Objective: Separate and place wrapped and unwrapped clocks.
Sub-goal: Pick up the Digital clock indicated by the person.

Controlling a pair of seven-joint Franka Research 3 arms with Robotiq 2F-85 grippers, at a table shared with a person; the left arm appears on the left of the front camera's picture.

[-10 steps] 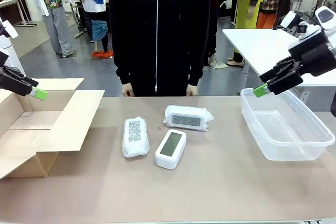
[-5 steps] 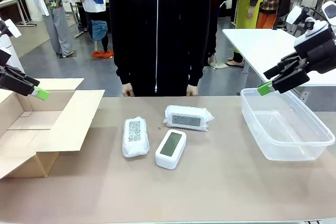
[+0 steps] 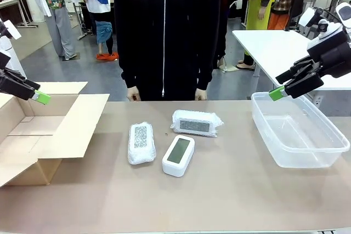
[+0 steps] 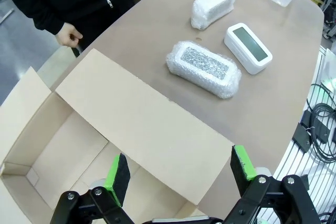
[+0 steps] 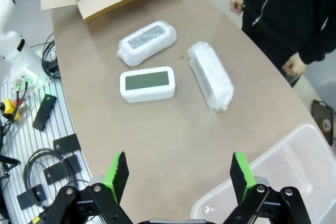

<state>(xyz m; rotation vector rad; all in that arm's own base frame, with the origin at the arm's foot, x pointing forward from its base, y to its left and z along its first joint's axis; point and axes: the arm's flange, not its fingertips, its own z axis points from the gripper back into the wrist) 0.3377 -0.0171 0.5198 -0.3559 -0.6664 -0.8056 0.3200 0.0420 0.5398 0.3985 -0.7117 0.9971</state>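
Left claw [image 4: 179, 167], right claw [image 5: 178, 171]: jaws wide, holding nothing.

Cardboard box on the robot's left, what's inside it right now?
In the left wrist view the cardboard box has a bare floor and walls, with nothing lying in it. The stretch behind the left gripper is covered and cannot be checked.
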